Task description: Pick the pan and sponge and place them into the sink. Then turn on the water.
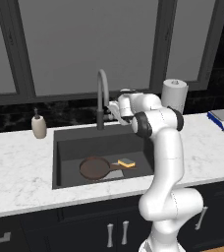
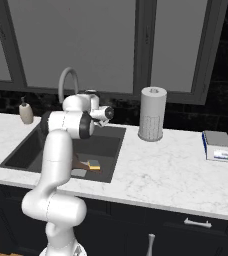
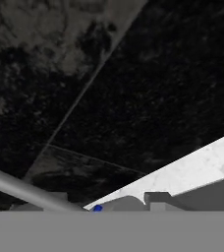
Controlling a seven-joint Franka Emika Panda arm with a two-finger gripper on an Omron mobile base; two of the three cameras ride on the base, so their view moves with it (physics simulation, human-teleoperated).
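The sink [image 1: 65, 142] lies open from above along its far left, bare dark floor there. Left of the middle of the basin the pan [image 1: 94, 168] sits flat on the floor with its handle running right, and the sponge [image 1: 126, 162] rests just beside that handle, so that part is taken. At the back rim the arched faucet [image 1: 102, 96] rises, and the arm's wrist crowds in right beside it. The soap dispenser [image 1: 39, 125] stands on the counter left of the sink, well apart. The paper towel roll [image 2: 152, 114] blocks the back right; further right lies a blue-edged kitchen scale [image 2: 217, 146], with open marble counter [image 2: 156, 170] between them.
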